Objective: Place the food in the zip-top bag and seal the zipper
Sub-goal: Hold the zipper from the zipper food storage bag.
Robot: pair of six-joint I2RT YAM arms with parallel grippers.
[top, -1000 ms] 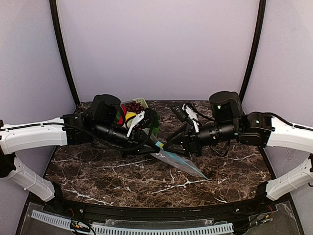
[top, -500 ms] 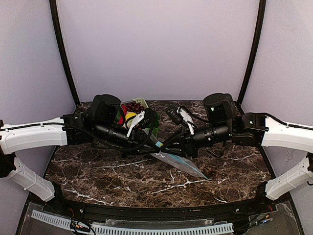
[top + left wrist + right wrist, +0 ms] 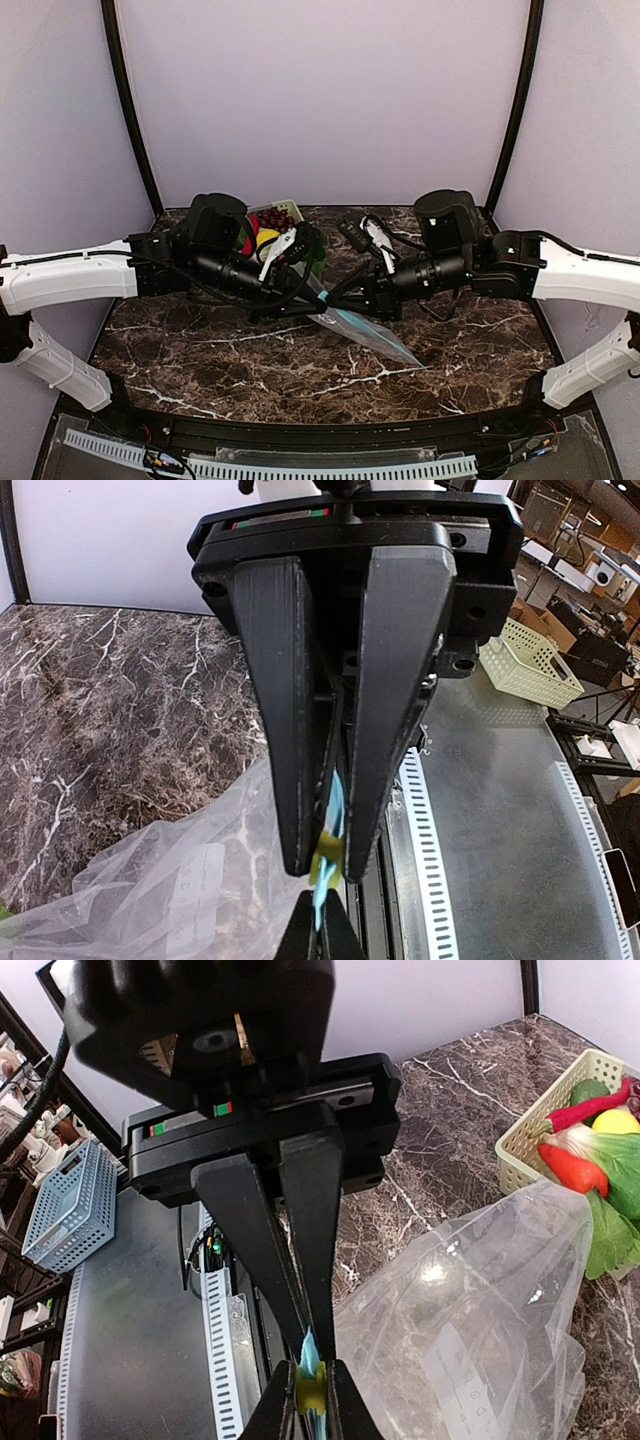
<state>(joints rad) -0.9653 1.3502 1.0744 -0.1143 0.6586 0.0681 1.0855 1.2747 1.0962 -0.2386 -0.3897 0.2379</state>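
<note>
**Both tools nipped onto the bag's mouth, tip to tip**

From above: glossy dark brown desk (image 3: 200, 350), veined in white. Arms stretched inward from either side, forearms near level, left tool (image 3: 318, 292) and right tool (image 3: 348, 300) meeting above mid-desk. Clear crinkly bag (image 3: 375, 335) slung from that meeting point, sloping toward the near right, lower corner on the marble. Pale green slotted basket (image 3: 290, 209) just behind the left tool at the back edge, food (image 3: 268, 222) heaped inside. Open marble in front of the bag and on both flanks.

Left wrist: own matte black tips at the bottom edge, pressed together on the thin light blue zipper (image 3: 337, 800). Facing them from above, the right tool's broad wedge fingers, tapering to blunt ends and nipping the small yellowish slider (image 3: 323, 854). Wrinkled film bunched lower left. Slotted white strip (image 3: 425, 850) of the desk's near edge close on the right.

Right wrist: own tips at the bottom edge, tight on either side of the slider. Left tool's fingers coming down from above, closed to a point on the blue strip. Bag ballooning rightward, shiny, up beside the basket holding red chillies (image 3: 566, 1168), lemon (image 3: 618, 1120) and leafy greens (image 3: 612, 1210).
</note>
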